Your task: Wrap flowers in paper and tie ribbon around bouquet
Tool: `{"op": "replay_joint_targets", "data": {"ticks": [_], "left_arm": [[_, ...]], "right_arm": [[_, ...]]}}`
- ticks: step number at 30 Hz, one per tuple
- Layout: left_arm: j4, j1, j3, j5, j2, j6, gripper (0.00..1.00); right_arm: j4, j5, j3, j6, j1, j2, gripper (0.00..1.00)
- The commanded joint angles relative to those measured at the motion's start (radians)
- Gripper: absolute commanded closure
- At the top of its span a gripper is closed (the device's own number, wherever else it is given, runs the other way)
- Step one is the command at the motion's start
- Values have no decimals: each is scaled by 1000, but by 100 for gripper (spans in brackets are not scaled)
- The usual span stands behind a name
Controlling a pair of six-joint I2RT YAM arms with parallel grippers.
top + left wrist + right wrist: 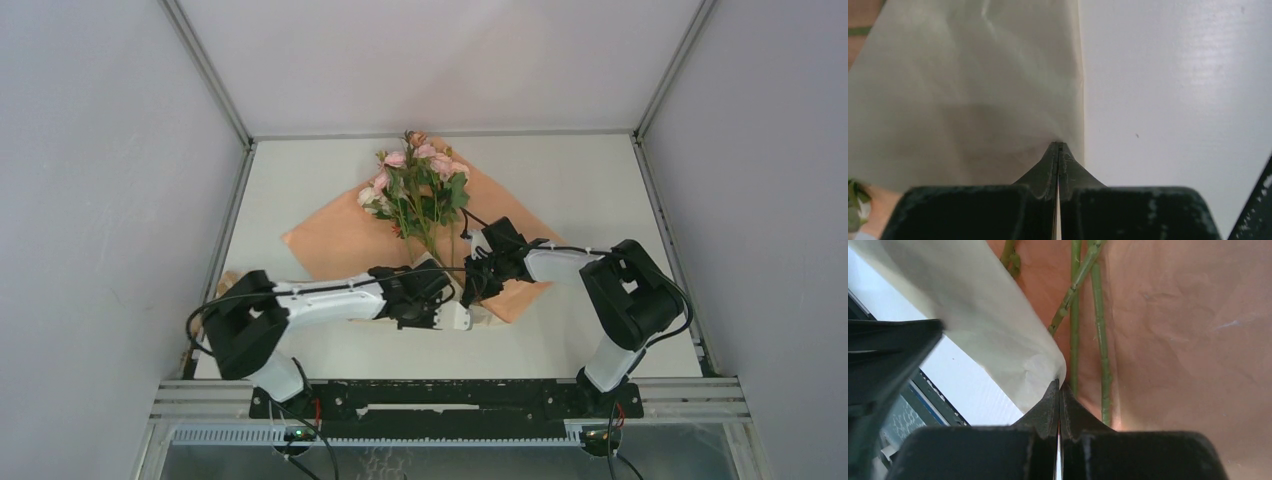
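Inside the booth: plain pale walls on three sides, with metal framing running up the corners.
Worktop: the flat white worktop is matt and bare beyond the sheet.
Paper: a large, lightly crinkled sheet of peach-tan kraft paper lies cornerwise mid-worktop. Its near corner is lifted, showing a pale underside.
Flowers: a small bunch of pink rose-like blooms with green leaves and thin green stems lies on the paper, heads toward the far edge and stems toward the arms.
Left hand: the left hand has its fingers pressed together on the edge of the raised pale flap, just beside bare worktop.
Right hand: the right hand is pinched tight on the turned-up corner, close beside the stems.
Ribbon: a tan scrap at the left edge, half hidden by the left arm, may be the ribbon; it cannot be told.
Progress: early, by the look of it. The flowers are placed and the first fold is gripped. The wrap is not closed and nothing is tied.
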Motion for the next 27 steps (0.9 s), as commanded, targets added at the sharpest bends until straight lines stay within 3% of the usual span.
{"op": "replay_joint_targets", "data": {"ticks": [1,8,19,27], "left_arm": [[52,-28,86,-22,110,-9,100],[-20,-43,28,1,128,-5,100],[-193,-36,-118,-141,64,71,100],[-273,1,-147,-143,31,68,100]], "right_arm": [[15,4,5,8,-1,22,100],[2,10,5,-5,-2,21,100],[-14,15,5,-16,-8,19,100],[-20,17,5,-18,-13,12,100]]}}
